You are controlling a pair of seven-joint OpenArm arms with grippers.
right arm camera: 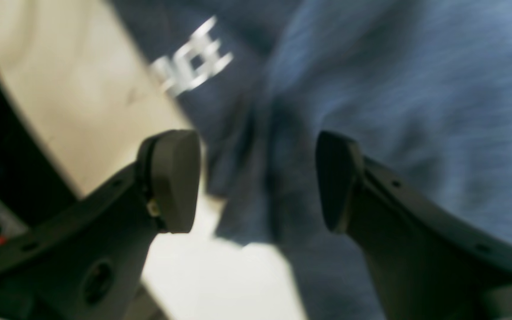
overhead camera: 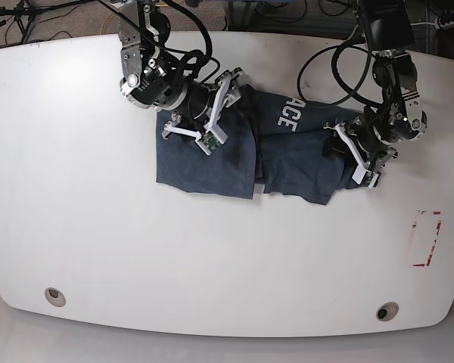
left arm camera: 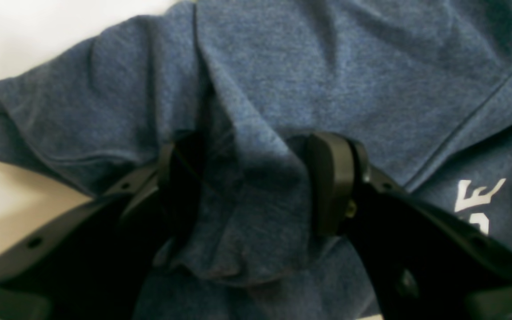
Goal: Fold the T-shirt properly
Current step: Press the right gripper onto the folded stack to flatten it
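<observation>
The T-shirt [overhead camera: 212,162] lay bunched at the surface's [overhead camera: 76,227] twelve o'clock. Left end effector [left arm camera: 256,186] stood part open around a fold; right end effector [right arm camera: 258,182] stood apart over cloth. Mid-fold judged; next, close the right.

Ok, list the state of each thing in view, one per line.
T-shirt: partly folded, bunched, flat on the table, white letters facing up.
Left pincer: part open around a raised fold of the T-shirt.
Right pincer: jaws apart, cloth lying in the gap, neither pad clearly touching it.
Table: white, bearing the T-shirt.
</observation>
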